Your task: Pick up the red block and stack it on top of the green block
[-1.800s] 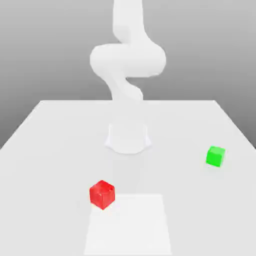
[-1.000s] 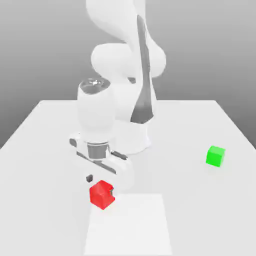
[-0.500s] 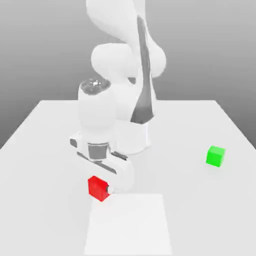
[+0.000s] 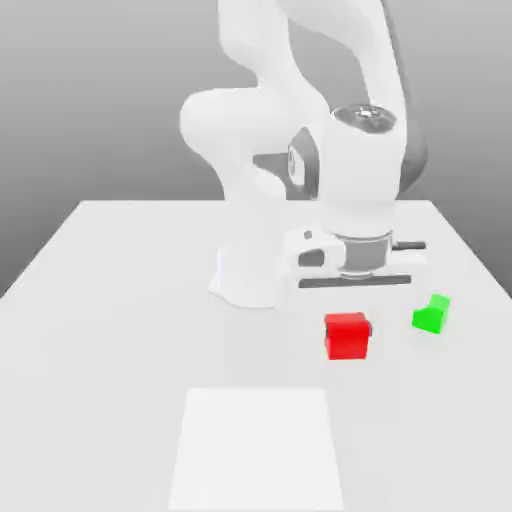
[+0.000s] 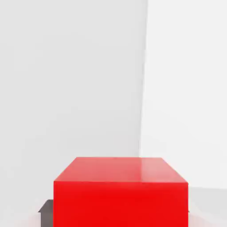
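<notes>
Red block [image 4: 347, 335]: glossy, plain-faced cube, held clear of the white table [image 4: 120, 330] with the gripper [image 4: 349, 322] jaws clamped on it. Green block [image 4: 432, 313] sits just to the exterior view's right, apart from it, slightly smaller.

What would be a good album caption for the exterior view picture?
White robot arm's claw carries the red block above the table toward the green block.

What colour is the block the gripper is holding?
Bright red, plain and glossy. The block shows best in the hand view, held in the gripper.
</notes>
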Controlling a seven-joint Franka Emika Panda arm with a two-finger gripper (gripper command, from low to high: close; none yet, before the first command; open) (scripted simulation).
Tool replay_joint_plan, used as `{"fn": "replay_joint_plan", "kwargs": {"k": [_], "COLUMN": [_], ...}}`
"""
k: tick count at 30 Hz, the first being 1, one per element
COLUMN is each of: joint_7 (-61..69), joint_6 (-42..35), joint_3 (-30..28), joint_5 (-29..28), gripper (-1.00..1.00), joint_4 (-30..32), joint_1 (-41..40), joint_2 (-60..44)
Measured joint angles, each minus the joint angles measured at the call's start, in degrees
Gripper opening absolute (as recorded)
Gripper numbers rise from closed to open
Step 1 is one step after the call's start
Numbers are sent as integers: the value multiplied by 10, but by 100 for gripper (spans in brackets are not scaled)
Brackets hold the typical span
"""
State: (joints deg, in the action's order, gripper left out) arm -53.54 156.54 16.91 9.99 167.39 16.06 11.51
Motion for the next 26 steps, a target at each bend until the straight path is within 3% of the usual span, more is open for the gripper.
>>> {"fn": "replay_joint_plan", "kwargs": {"k": [12, 22, 25, 26], "joint_7": [139, -6, -27, -26], "joint_6": [-40, 65, 103, 115], "joint_3": [125, 184, 180, 183], "joint_5": [68, -152, -182, -180], "gripper": [-100, -100, -100, 100], "joint_4": [1, -3, -3, -2], "joint_1": [263, 170, 162, 162], "joint_2": [44, -85, -122, -131]}}
